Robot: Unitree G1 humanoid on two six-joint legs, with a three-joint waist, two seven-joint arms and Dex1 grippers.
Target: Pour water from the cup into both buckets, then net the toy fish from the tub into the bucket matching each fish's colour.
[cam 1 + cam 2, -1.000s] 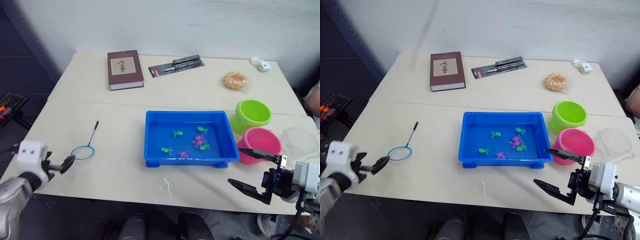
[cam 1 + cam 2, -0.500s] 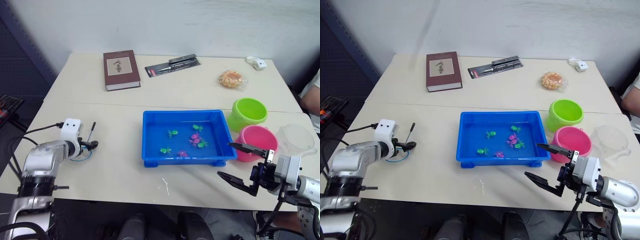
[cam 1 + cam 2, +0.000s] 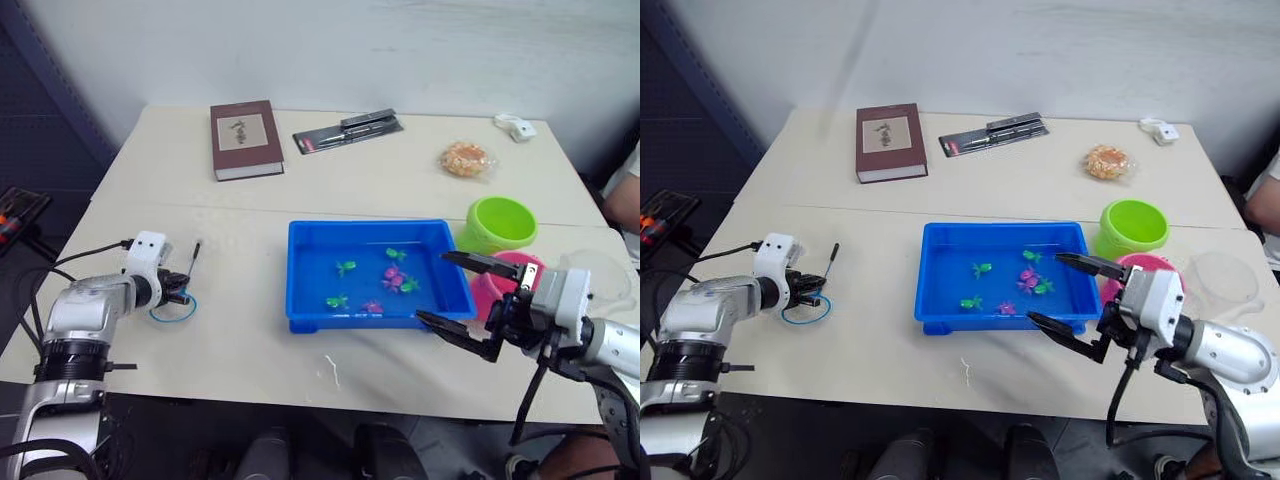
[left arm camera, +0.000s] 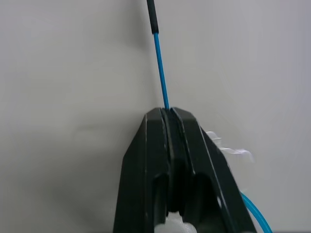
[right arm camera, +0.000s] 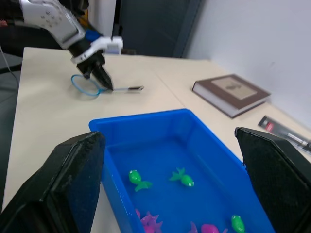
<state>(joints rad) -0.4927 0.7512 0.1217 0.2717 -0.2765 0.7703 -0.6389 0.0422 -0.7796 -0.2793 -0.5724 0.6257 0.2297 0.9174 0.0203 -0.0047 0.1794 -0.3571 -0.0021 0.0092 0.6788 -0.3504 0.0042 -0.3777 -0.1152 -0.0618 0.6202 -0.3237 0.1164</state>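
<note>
While clamped tight on the thin handle of the net [image 3: 177,300], sits low on the bench [image 3: 250,350], left claw [image 3: 187,293], fingers [image 4: 165,160] pressed together with the stick running out past the tips and the blue hoop lying flat just behind and beside them. Beyond those tips, bare benchtop up to the near-left wall of the tub [image 3: 375,270], with the bench's front edge close on the other side. Spread wide and holding nothing, right claw [image 3: 462,305], hanging at the tub's near right corner, one finger over the rim, the other off the front wall. Ahead of it in the tub, green and pink toy fish [image 3: 385,285]. Just behind it the pink bucket [image 3: 520,275], then the green bucket [image 3: 500,225] farther back; clear cup [image 3: 610,280] at its outer side near the bench's right edge.
</note>
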